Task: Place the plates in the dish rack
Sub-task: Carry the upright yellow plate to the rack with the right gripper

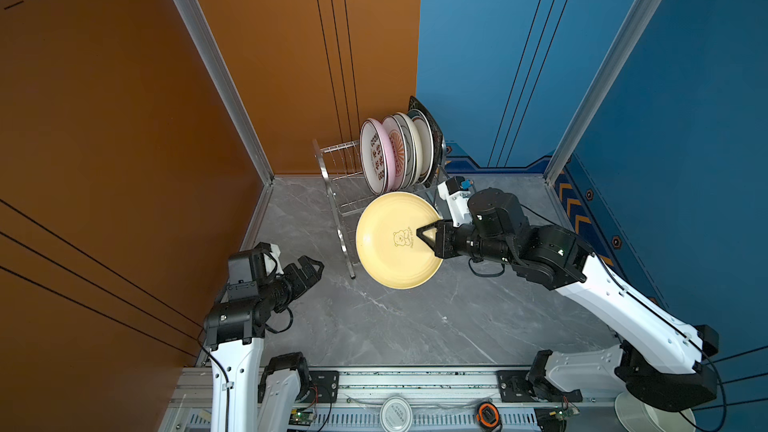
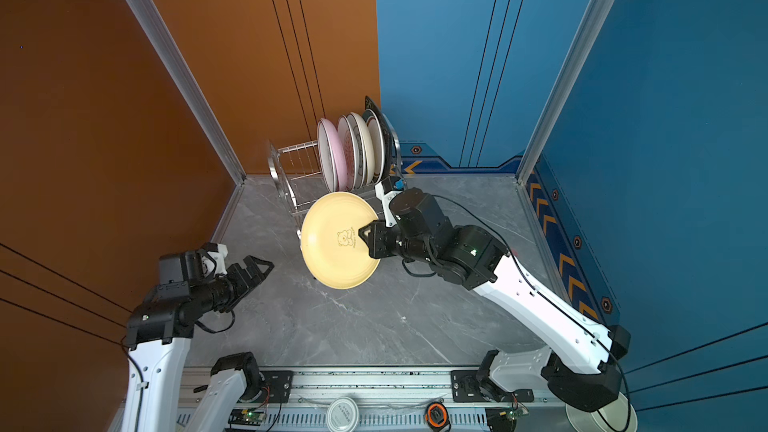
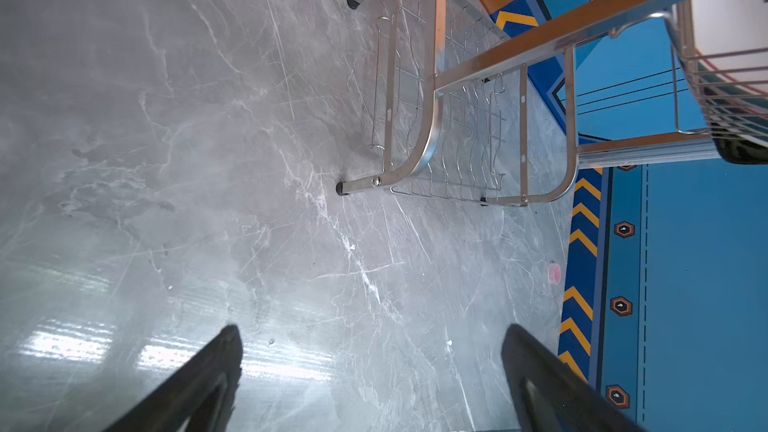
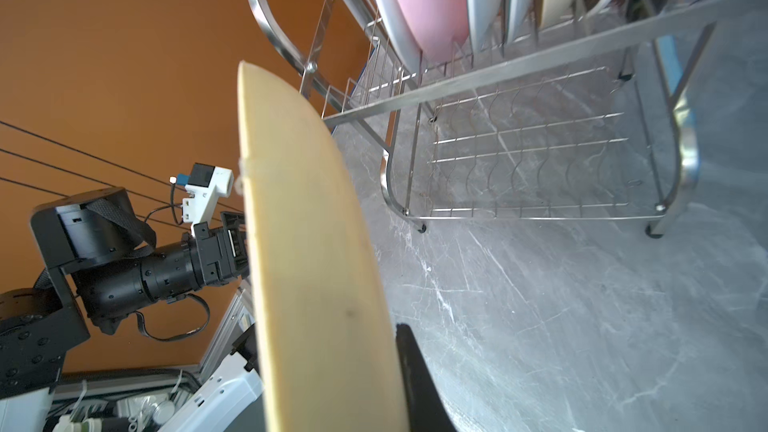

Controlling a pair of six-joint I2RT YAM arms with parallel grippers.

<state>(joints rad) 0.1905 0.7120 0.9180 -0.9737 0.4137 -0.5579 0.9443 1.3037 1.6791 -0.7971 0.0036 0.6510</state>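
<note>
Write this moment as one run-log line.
right gripper: shut on yellow plate | left gripper: open, empty | dish rack: upper tier holds other plates

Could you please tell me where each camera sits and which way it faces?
Top views: overhead, looking down on the table, dish rack, left arm and right arm.
Left wrist: behind the open left pincer, facing table and rack's lower shelf; both fingers show.
Right wrist: behind the right pincer, along the gripped yellow plate toward the rack; one finger and the left arm show.
Shared: all show the rack.

Bright even light, white glare on the desk [image 3: 70, 342] beside the left gripper [image 3: 372, 332], its fingers [image 3: 199, 380] blurred, edges bowed.
</note>
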